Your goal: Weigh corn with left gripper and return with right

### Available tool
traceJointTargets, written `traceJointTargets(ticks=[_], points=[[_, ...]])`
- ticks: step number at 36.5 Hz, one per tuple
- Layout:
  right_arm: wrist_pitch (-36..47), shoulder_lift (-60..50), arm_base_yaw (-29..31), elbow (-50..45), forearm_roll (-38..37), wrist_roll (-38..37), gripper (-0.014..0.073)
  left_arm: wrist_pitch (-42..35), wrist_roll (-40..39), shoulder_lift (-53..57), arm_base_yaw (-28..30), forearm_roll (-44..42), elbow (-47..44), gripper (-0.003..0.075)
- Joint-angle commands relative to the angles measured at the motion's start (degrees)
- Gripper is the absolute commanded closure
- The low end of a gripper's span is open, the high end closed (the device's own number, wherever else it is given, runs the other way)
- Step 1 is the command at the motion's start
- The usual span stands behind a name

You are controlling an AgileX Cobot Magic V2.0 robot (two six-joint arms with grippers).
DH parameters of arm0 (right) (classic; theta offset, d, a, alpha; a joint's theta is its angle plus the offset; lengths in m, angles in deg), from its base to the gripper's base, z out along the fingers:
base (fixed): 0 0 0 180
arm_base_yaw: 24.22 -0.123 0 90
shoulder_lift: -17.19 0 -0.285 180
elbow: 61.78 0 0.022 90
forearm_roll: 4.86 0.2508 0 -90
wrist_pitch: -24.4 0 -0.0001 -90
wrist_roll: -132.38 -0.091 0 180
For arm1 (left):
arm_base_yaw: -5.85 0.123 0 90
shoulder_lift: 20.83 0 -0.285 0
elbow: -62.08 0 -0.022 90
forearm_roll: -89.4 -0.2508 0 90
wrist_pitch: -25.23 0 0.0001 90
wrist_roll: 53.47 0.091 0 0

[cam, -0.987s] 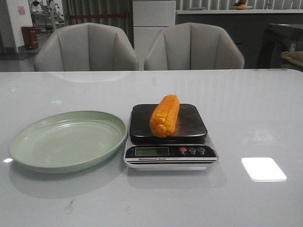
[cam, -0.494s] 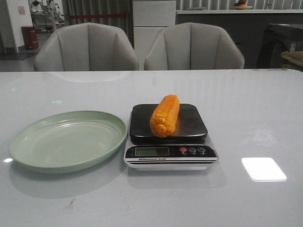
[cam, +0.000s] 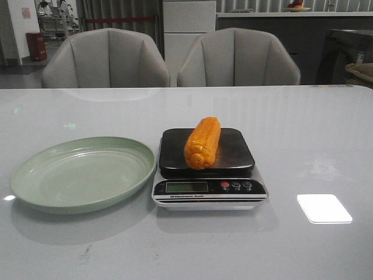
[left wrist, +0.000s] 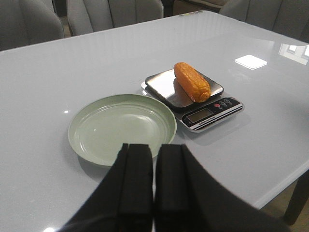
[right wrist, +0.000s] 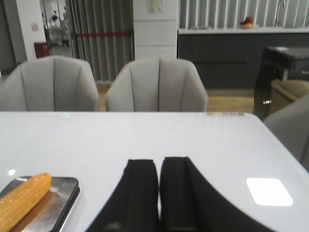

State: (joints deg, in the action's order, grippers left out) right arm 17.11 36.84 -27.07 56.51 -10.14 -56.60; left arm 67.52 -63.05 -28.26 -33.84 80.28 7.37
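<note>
The orange-yellow corn (cam: 203, 142) lies lengthwise on the dark platform of the kitchen scale (cam: 175, 156) in the middle of the table. It also shows in the left wrist view (left wrist: 191, 81) and at the edge of the right wrist view (right wrist: 21, 200). The pale green plate (cam: 35, 175) sits empty to the left of the scale. My left gripper (left wrist: 154, 147) is shut and empty, held above the table short of the plate (left wrist: 82, 135). My right gripper (right wrist: 159, 162) is partly open and empty, off to the right of the scale (right wrist: 65, 195). Neither arm shows in the front view.
The scale's display and buttons (cam: 236, 185) face the front edge. Two grey chairs (cam: 108, 58) stand behind the table. A bright light patch (cam: 324, 208) lies on the tabletop at the right.
</note>
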Motion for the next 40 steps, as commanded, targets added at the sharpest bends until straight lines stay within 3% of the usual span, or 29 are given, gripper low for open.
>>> traceJointTargets(ticks=[1,4,14,16,22,31,40], points=[[-4.3,7.2,0.3,6.9,0.1,0.0,0.0407,-5.3,0.1,0.9,-0.2,-0.4,1.1,0.0606],[-8.8,10.8,0.3,9.2,0.1,0.0,0.0407,-5.3,0.1,0.9,-0.2,-0.4,1.1,0.0606],[-10.9,13.8,-0.5,9.3,0.7,0.0,0.0393,-5.3,0.1,0.9,-0.2,-0.4,1.1,0.0606],[-11.0,15.3,-1.9,9.9,1.6,0.0,0.0331,-5.3,0.1,0.9,-0.2,-0.4,1.1,0.0606],[-12.8,23.6,-8.1,13.9,1.6,0.0,-0.0027,-5.3,0.1,0.9,-0.2,-0.4,1.1,0.0606],[-14.6,39.8,-19.3,25.8,5.7,0.0,-0.0008,-5.3,0.1,0.9,-0.2,-0.4,1.1,0.0606],[-24.5,58.0,-24.3,42.7,9.4,-4.1,0.005,-5.3,0.1,0.9,-0.2,-0.4,1.1,0.0606]])
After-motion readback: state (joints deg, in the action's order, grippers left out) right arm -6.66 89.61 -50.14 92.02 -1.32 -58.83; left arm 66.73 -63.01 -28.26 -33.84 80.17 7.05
